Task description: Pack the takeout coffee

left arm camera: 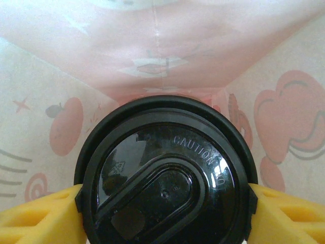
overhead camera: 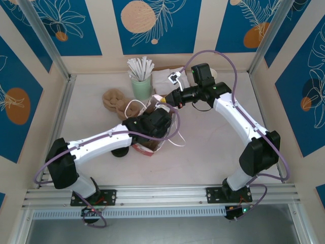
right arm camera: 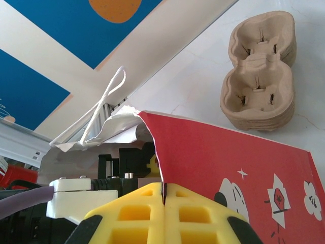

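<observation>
White tabletop (overhead camera: 213,152) lies between beige walls hung with blue panels of leaf outlines and orange discs. Near its middle sits a red paper bag (overhead camera: 150,146) printed with white figures. The left gripper (left arm camera: 165,203) is down inside it. Its yellow fingers (left arm camera: 40,218) press against opposite sides of the takeout coffee (left arm camera: 162,168), whose round, glossy black plastic lid marked "CAUTION" faces the wrist camera and hides the cup's sides. Pale bag walls with pinkish print close around the cup; I cannot tell whether it rests on the bag's floor.

The right gripper (right arm camera: 163,195) has its yellow fingers pinched together on the bag's upper rim, with the thin red edge caught between them. A white string handle (right arm camera: 106,101) loops up from the rim beyond. Behind the bag lies a stack of brown moulded-pulp cup carriers (right arm camera: 261,76). Just beside them, near the back wall, stands a mint-green cup (overhead camera: 142,87) full of white sticks.
</observation>
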`<state>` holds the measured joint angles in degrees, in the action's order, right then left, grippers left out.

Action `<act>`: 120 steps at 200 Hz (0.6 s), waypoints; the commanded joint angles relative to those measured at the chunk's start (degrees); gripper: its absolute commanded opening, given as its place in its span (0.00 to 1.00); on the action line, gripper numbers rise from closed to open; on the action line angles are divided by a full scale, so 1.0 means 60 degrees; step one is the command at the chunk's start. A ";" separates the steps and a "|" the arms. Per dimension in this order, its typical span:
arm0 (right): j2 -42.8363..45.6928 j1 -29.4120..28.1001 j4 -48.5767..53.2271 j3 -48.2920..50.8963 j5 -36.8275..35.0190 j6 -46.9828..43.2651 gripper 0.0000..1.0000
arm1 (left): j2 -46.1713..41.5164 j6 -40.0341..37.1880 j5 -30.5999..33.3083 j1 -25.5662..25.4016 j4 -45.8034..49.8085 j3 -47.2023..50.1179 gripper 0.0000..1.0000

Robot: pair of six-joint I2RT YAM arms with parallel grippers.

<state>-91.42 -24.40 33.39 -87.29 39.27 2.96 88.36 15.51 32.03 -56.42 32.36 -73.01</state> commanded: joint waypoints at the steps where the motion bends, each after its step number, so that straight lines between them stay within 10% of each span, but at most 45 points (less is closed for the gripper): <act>1: -0.0072 -0.0370 0.0269 -0.0130 0.0867 0.0056 0.04 | 0.0171 -0.0235 0.0024 0.0085 -0.0586 0.0096 0.71; 120: -0.0144 -0.0432 0.0251 -0.0156 0.0942 0.0201 0.04 | 0.0320 0.0059 -0.0137 0.0256 -0.0610 0.0393 0.72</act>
<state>-92.12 -25.43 33.36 -87.31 40.16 3.60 88.49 14.94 31.59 -56.14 28.91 -70.22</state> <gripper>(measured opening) 0.062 0.720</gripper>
